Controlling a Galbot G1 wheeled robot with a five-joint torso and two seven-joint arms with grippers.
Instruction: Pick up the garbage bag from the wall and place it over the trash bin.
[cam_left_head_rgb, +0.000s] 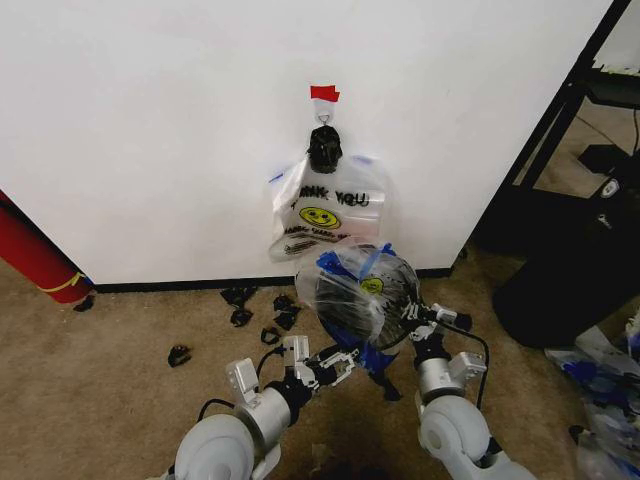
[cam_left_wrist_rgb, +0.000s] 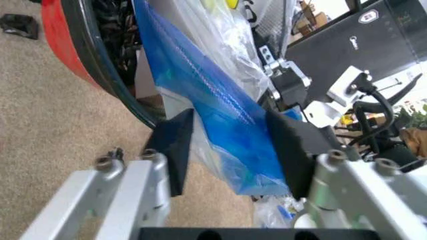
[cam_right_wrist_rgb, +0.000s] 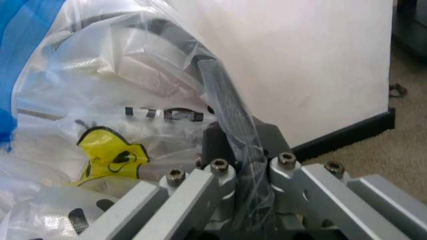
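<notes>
The garbage bag (cam_left_head_rgb: 358, 290) is draped over the trash bin (cam_left_wrist_rgb: 100, 60), on the carpet just in front of the wall (cam_left_head_rgb: 150, 120). The right gripper (cam_left_head_rgb: 432, 316) has its fingers pinched together on the plastic at the rim. The left gripper (cam_left_head_rgb: 335, 363) holds its fingers apart around a blue fold of the plastic.
</notes>
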